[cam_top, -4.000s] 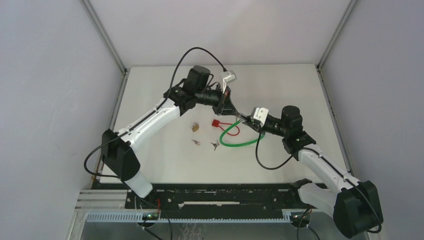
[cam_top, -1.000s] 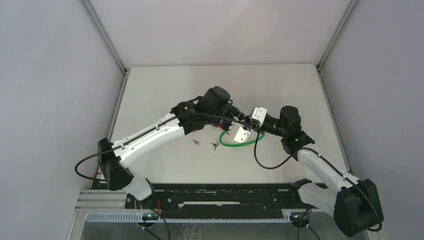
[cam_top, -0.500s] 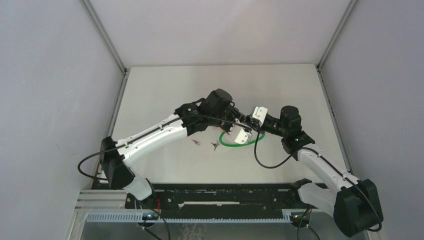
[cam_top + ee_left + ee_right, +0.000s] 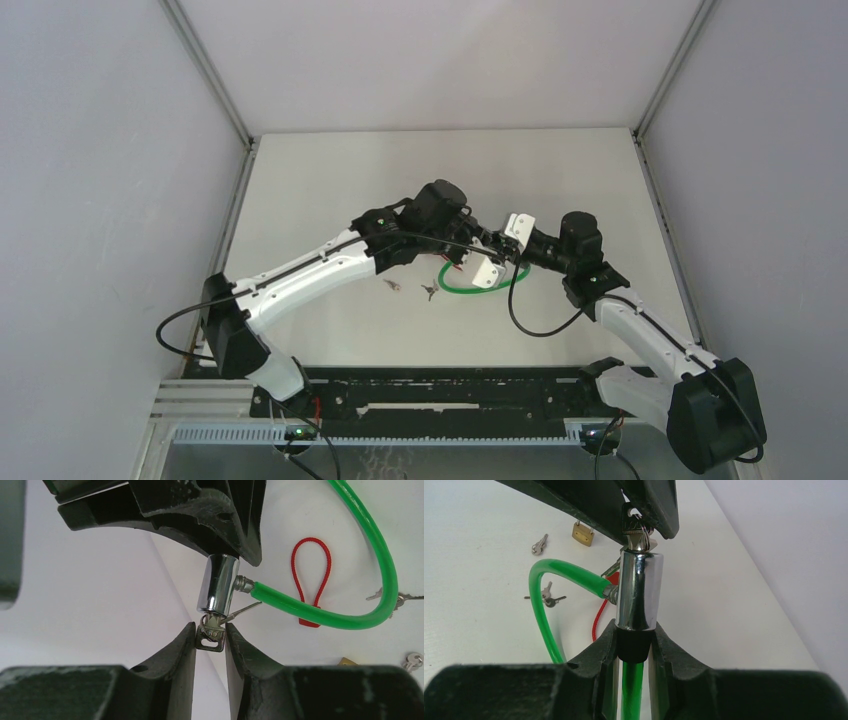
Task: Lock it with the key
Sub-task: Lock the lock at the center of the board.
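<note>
A green cable lock (image 4: 350, 620) has a chrome cylinder (image 4: 218, 584). My right gripper (image 4: 634, 645) is shut on the cylinder's black base (image 4: 635, 647) and holds it up above the table; the green cable (image 4: 541, 610) loops down to the table. A silver key (image 4: 211, 636) sits in the cylinder's end. My left gripper (image 4: 210, 640) is shut on the key's head. In the right wrist view the key (image 4: 634, 526) sticks out of the cylinder top between my left fingers. In the top view the two grippers meet (image 4: 487, 252) over the table's middle.
A red loop tag (image 4: 311, 580) lies on the table inside the green loop. A small brass padlock (image 4: 582, 533) and loose keys (image 4: 539, 544) lie to the left, with another key pair (image 4: 548, 598) by the cable.
My left arm swung from the far side down to the cylinder and took hold of the key. Over the last second it shifted only slightly. The right arm held still.
</note>
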`<move>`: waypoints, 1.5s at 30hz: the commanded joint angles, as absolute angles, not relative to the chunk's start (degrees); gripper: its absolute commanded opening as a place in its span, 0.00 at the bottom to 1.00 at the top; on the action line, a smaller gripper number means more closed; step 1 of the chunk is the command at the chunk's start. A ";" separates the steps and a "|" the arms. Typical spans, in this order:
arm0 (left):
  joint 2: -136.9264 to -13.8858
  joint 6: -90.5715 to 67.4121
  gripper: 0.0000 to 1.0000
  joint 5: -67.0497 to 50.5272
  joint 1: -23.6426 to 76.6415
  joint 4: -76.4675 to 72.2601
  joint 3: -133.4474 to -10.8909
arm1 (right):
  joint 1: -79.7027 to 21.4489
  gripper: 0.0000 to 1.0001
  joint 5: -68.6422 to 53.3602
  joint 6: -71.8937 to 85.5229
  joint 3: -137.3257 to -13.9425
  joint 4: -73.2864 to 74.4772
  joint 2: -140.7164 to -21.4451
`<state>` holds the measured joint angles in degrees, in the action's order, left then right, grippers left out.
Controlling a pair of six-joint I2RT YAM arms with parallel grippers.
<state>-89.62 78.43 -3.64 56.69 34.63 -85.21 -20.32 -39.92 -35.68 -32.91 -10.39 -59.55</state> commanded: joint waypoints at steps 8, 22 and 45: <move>-88.93 66.11 0.32 -12.39 56.33 36.08 -86.26 | -20.13 0.00 -37.95 -34.73 -31.64 -7.04 -59.21; -90.19 54.03 0.32 -22.92 51.91 37.06 -89.49 | -20.04 0.00 -37.96 -34.71 -31.59 -6.94 -59.03; -90.71 25.75 0.64 -29.27 44.17 37.86 -93.42 | -19.16 0.00 -38.31 -34.72 -31.36 -6.99 -58.78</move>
